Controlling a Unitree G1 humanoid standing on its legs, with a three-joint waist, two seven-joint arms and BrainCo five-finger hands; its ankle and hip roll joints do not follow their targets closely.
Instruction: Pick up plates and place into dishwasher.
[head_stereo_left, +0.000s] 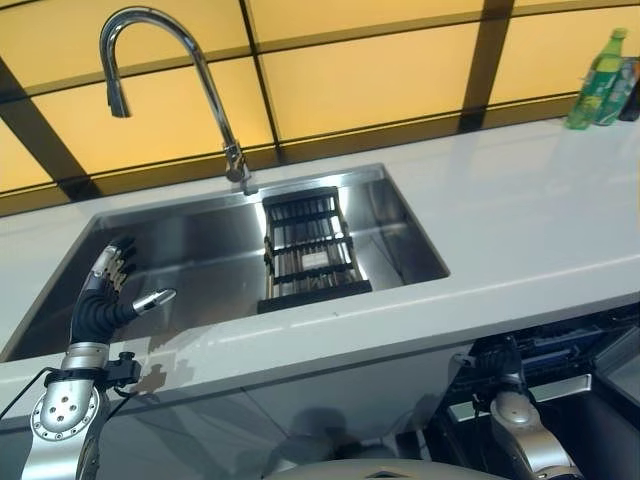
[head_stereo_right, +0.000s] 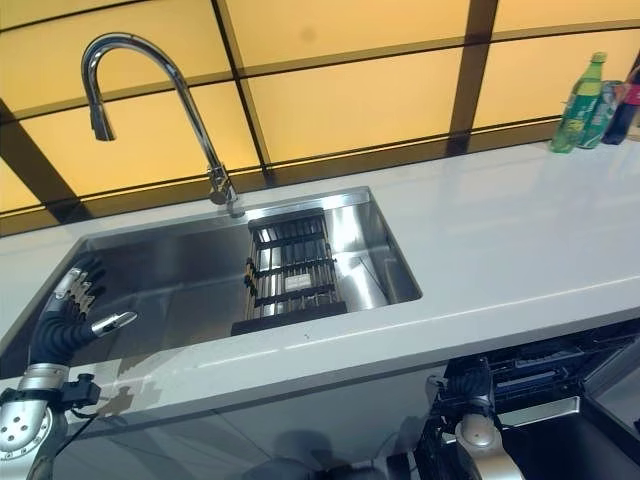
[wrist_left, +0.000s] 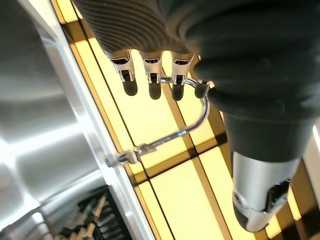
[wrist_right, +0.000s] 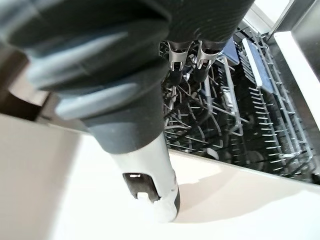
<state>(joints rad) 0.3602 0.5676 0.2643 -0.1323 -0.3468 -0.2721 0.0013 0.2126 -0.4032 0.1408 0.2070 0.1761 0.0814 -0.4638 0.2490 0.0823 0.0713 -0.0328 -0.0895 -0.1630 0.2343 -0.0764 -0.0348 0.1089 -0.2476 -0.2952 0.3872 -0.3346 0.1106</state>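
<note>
Stainless-steel sink (head_stereo_left: 190, 250) set in a glossy white counter (head_stereo_left: 540, 220); a slatted dark drying rack (head_stereo_left: 310, 250) spans the sink's right end, its long axis front to back. Curved chrome faucet (head_stereo_left: 170, 60) at the rear rim. Left hand (head_stereo_left: 110, 290) over the sink's left end, fingers straight, empty. Right hand (wrist_right: 190, 55), fingers relaxed, holds nothing above the dishwasher's wire rack (wrist_right: 260, 115) below the counter's front right edge. Green bottle (head_stereo_left: 598, 80) at the far right corner.

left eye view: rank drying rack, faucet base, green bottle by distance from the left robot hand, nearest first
From the left robot hand, raised at the sink's left end:
1. Drying rack, inside the sink, toward its right part.
2. Faucet base, on the sink's back rim, behind the rack.
3. Green bottle, far right corner of the counter by the wall.
</note>
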